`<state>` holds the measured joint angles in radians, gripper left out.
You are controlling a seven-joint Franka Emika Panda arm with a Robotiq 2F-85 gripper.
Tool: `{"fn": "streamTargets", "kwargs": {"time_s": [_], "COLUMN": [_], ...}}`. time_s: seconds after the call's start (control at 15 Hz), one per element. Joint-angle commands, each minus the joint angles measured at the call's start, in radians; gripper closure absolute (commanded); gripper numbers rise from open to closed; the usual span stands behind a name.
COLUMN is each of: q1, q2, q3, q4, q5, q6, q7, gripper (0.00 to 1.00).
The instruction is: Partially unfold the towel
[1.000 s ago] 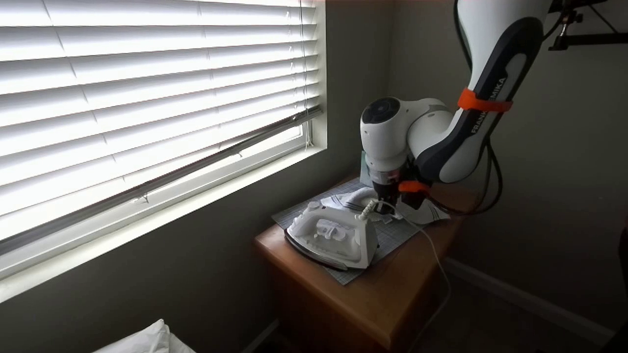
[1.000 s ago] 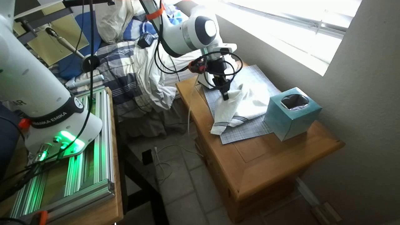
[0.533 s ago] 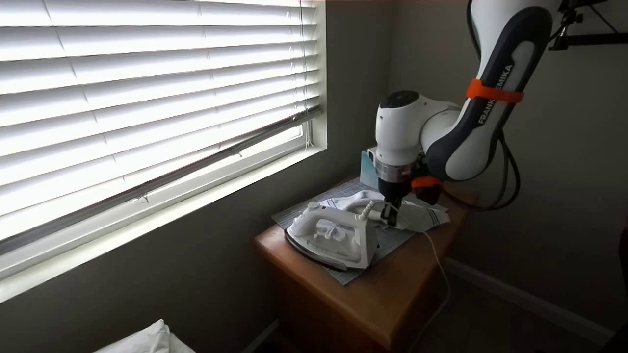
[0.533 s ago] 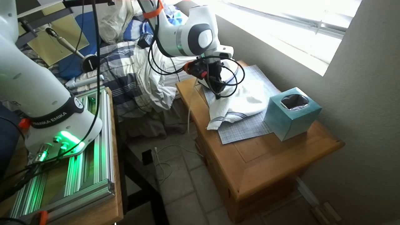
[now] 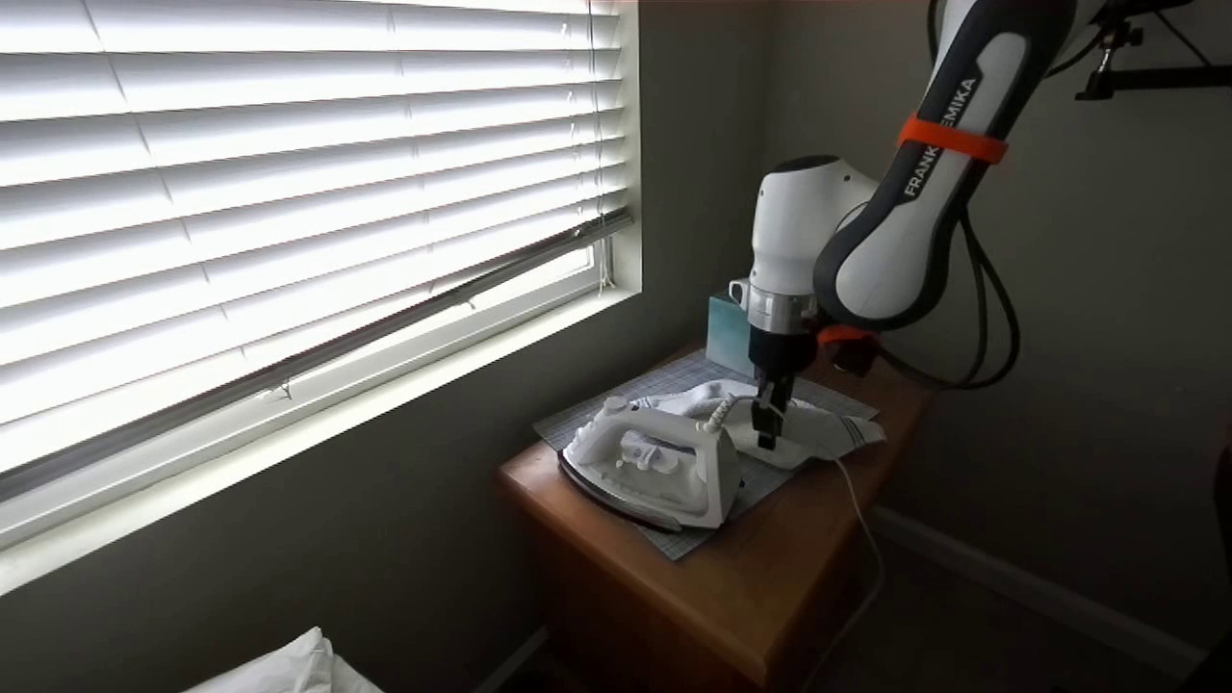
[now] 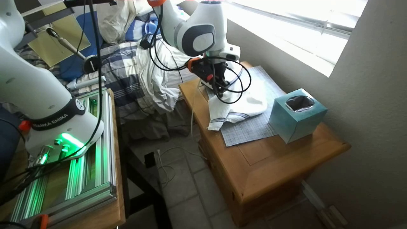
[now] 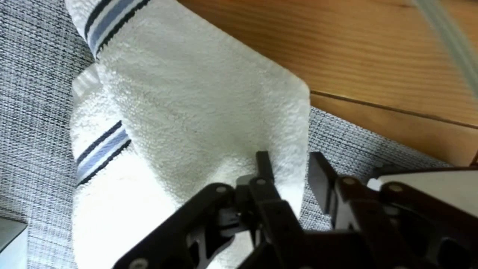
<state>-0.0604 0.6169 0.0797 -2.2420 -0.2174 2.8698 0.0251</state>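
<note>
"Where was the towel (image 7: 209, 93)?"

"Just beside the iron (image 5: 645, 472), folded over itself, partly on the grey mat (image 6: 248, 136), partly over the bare wood of the surface (image 6: 270, 171). Two striped bands showed at the end away from the iron."

"And the gripper (image 7: 289, 160)?"

"Near the iron, fingers spread moderately, clamped on nothing; the towel's edge showed between them. Whether they touched it, I couldn't tell."
</note>
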Motion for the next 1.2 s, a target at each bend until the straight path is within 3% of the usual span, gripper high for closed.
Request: {"fn": "streamTargets", "kwargs": {"time_s": [0.0, 0.33, 0.53, 0.67, 0.73, 1.13], "q1": [0.018, 0.121, 0.178, 0.191, 0.162, 0.178], "q2": [-0.124, -0.17, -0.124, -0.117, -0.142, -0.126], "q3": [-0.029, -0.195, -0.274, -0.278, -0.26, -0.266], "q4": [-0.065, -0.036, 0.009, 0.023, -0.013, 0.005], "q5": [0.083, 0.056, 0.045, 0.068, 0.06, 0.06], "q6": [-0.019, -0.05, -0.072, -0.127, -0.075, -0.105], "q7": [-0.005, 0.138, 0.236, 0.266, 0.21, 0.251], "gripper": [0.36, 0.01, 0.0, 0.0, 0.0, 0.0]}}
